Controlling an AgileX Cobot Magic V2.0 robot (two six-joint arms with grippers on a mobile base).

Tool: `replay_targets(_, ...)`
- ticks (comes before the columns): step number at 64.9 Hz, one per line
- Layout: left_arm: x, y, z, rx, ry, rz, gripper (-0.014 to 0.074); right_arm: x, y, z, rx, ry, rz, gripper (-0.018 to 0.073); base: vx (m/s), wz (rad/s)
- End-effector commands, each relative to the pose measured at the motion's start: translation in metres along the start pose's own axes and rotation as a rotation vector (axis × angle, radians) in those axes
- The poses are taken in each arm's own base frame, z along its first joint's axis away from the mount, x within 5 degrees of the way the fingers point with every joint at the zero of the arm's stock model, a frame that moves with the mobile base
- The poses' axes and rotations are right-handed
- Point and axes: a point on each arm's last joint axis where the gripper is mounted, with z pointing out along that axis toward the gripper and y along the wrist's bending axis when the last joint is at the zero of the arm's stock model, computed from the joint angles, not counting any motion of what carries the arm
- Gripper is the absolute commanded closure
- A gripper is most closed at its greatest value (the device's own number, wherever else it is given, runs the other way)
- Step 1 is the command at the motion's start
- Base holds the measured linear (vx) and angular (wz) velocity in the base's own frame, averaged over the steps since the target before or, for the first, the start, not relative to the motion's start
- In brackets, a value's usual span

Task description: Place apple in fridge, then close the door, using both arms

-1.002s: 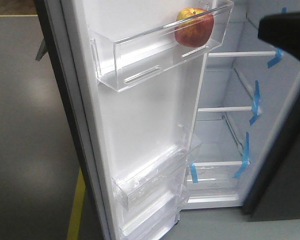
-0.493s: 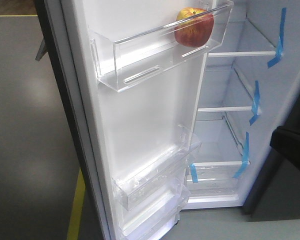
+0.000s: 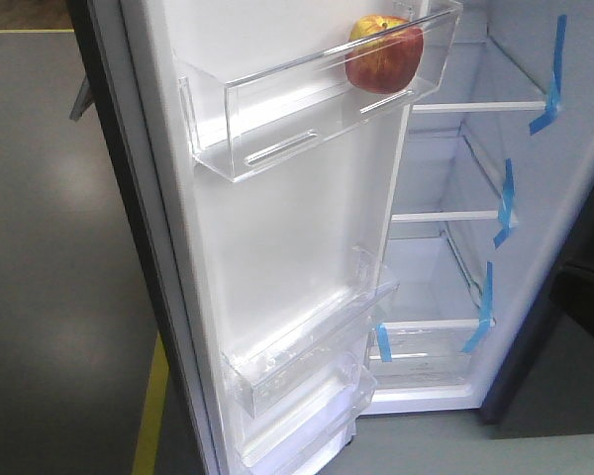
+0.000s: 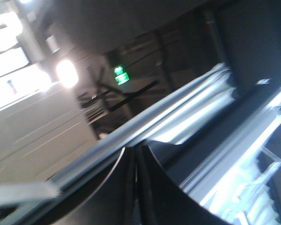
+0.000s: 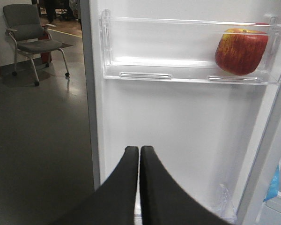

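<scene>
Currently the apple [image 3: 384, 53] sits at the door [image 3: 277, 247] bin's [image 3: 277, 109] 3 o'clock end; left gripper [image 4: 135, 151] and right gripper [image 5: 139, 150] are clenched, empty.

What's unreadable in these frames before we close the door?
- Left wrist view: motion blur; what the left gripper faces is unclear.
- Front view: neither gripper shows; dark shape at the right edge is cut off.
- Right wrist view: right gripper covers part of the lower door.

no legible text, green lit sign [image 4: 121, 75] in background, too blurred to read
</scene>
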Motion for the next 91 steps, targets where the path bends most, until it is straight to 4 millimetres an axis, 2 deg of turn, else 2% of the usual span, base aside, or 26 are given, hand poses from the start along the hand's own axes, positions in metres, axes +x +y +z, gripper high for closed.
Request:
replay_targets(1,-0.01,-0.031,0.02,0.082,-0.025,0.032,0.0602,-0.013,0.0,-0.002,0.008,-0.076,0.033,0.0561,0.0,0.0)
replay_targets(9,-0.013,-0.046,0.053,0.065,-0.012,0.052,0.0602,-0.014,-0.001,-0.002,0.011,-0.087,0.041,0.0561,0.0,0.0)
replay_targets(16,-0.013,-0.052,0.084,0.034,0.0,0.043,0.0602,-0.014,-0.001,-0.002,0.012,-0.09,0.044,0.0561,0.0,0.0)
replay_targets(23,-0.009,-0.049,0.119,-0.013,0.019,-0.047,0.0602,-0.014,-0.001,-0.002,0.011,-0.09,0.044,0.0561,0.0,0.0)
replay_targets(32,-0.003,-0.046,0.159,-0.011,0.041,-0.079,0.0602,-0.014,-0.001,-0.002,0.012,-0.09,0.044,0.0561,0.0,0.0)
replay_targets(41,0.012,-0.038,0.198,0.045,0.117,-0.134,0.0602,-0.014,-0.001,-0.002,0.013,-0.09,0.044,0.0561,0.0,0.0)
replay_targets(48,0.031,-0.03,0.225,0.137,0.244,-0.199,0.0602,-0.014,-0.001,-0.002,0.013,-0.09,0.044,0.056,0.0,0.0)
replay_targets(59,0.065,-0.004,0.271,0.149,0.474,-0.249,0.0585,-0.014,-0.001,-0.002,0.014,-0.091,0.044,0.0543,0.0,0.0)
replay_targets(65,0.076,0.009,0.292,0.132,0.523,-0.255,0.0549,-0.014,-0.001,-0.002,0.014,-0.091,0.044,0.0507,0.0,0.0)
replay_targets(71,0.084,0.024,0.31,0.116,0.536,-0.254,0.0474,-0.014,-0.001,-0.002,0.015,-0.092,0.044,0.0442,0.0,0.0)
replay_targets(83,0.094,0.045,0.332,0.109,0.55,-0.269,0.0279,-0.015,-0.002,-0.002,0.03,-0.101,0.044,0.0252,0.0,0.0)
replay_targets(91,0.103,0.057,0.34,0.108,0.596,-0.332,0.0188,-0.019,-0.006,-0.003,0.063,-0.147,0.072,0.013,0.0,0.0)
